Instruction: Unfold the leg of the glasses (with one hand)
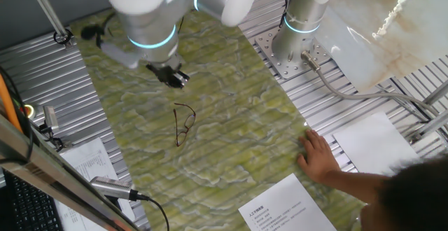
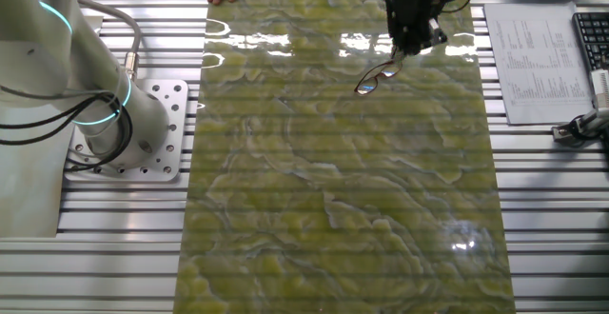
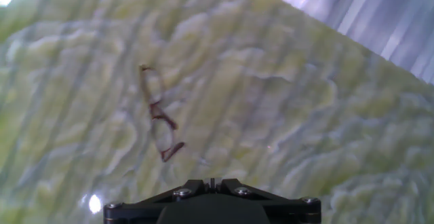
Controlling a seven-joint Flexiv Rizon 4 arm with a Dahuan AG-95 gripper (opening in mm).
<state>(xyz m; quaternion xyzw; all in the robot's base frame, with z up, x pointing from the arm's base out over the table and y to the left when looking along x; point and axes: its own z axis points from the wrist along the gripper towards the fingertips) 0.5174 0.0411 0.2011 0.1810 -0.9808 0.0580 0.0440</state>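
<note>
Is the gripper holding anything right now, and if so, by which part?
Nothing is held. The black two-finger gripper hangs above the green mat, apart from the thin dark wire-framed glasses.

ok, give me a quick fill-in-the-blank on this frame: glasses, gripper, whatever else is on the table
1. The glasses lie on the green marbled ____.
2. The gripper is ____ the glasses, not touching them.
3. A bare human ____ rests at the mat's edge, near a printed sheet.
4. In the hand view, the glasses are ____ by the jaws.

Missing words: mat; above; hand; not held
</note>
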